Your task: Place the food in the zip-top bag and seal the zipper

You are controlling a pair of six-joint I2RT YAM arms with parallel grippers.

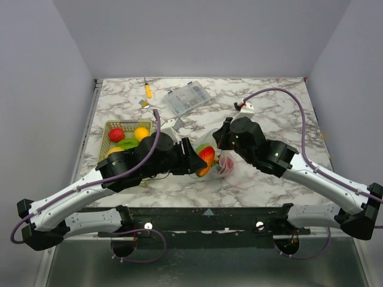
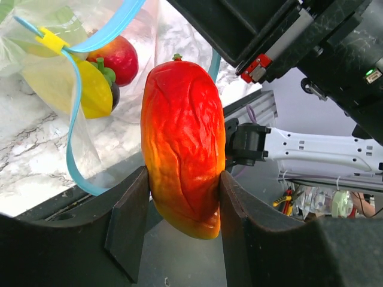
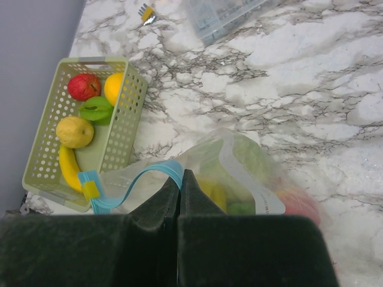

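Near the middle of the table (image 1: 275, 119), right at the mouth of the bag (image 1: 227, 162): left claw (image 2: 184, 179), part way open and squeezed on a mango (image 2: 182, 149). Grips the red and orange mango by its fat end, one finger on each side, stalk end pointing away from the claw. Holds it off the table. Hard to tell: tip past the rim or not.

From the right side: right claw (image 3: 179, 191), fingers pressed tight together. Pinches the top edge of the bag, just beside the raised bend of the blue zipper (image 3: 143, 176). Holds that edge up, mouth open toward the left claw.

Clipped on the zipper, at the end away from the right claw: a small yellow slider (image 3: 91, 190).

Inside the bag: a red fruit (image 2: 119, 57), a yellow fruit (image 2: 87, 89), a purple fruit (image 2: 112, 89) with a green cap, and something green, too blurry to name.

Over at the left of the table: a green basket (image 3: 122, 137) with an apple (image 3: 84, 86), an orange (image 3: 114, 88), a green piece (image 3: 97, 109), a lemon (image 3: 75, 131) and a banana (image 3: 69, 170) inside.

Far back: a clear box (image 1: 187, 98) and, left of it, a little orange tool (image 1: 148, 91).
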